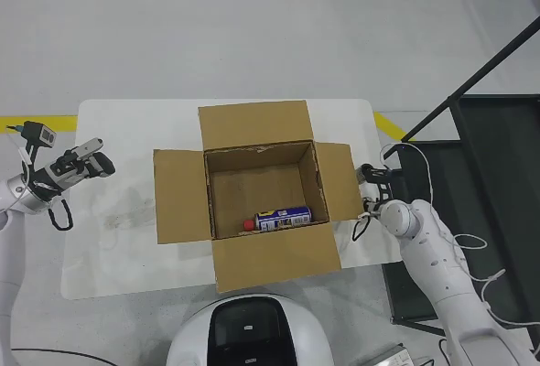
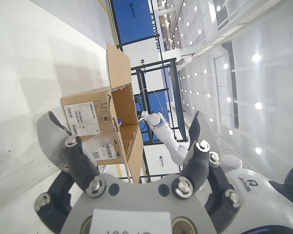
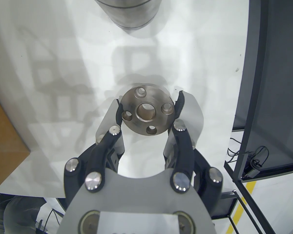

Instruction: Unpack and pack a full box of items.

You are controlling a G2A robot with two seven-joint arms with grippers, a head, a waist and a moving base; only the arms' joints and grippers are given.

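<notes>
An open cardboard box (image 1: 256, 188) stands mid-table with all flaps spread out. Inside it a blue and yellow spray can (image 1: 284, 220) with a red cap lies on its side near the front wall. My right gripper (image 1: 372, 188) is just right of the box. In the right wrist view the right gripper (image 3: 148, 109) is opening around a round metal flange (image 3: 146, 120) with several holes, low over the white table (image 3: 51, 49). My left gripper (image 1: 101, 157) is over the table's left edge, and the left gripper (image 2: 123, 122) is open and empty, facing the box (image 2: 88, 115).
A large metal cylinder (image 3: 129, 3) stands on the table just beyond the flange. A black rack (image 1: 490, 183) runs close along the table's right edge. The box corner (image 3: 5, 135) is close beside the right gripper. Bare table (image 1: 124, 220) lies left of the box.
</notes>
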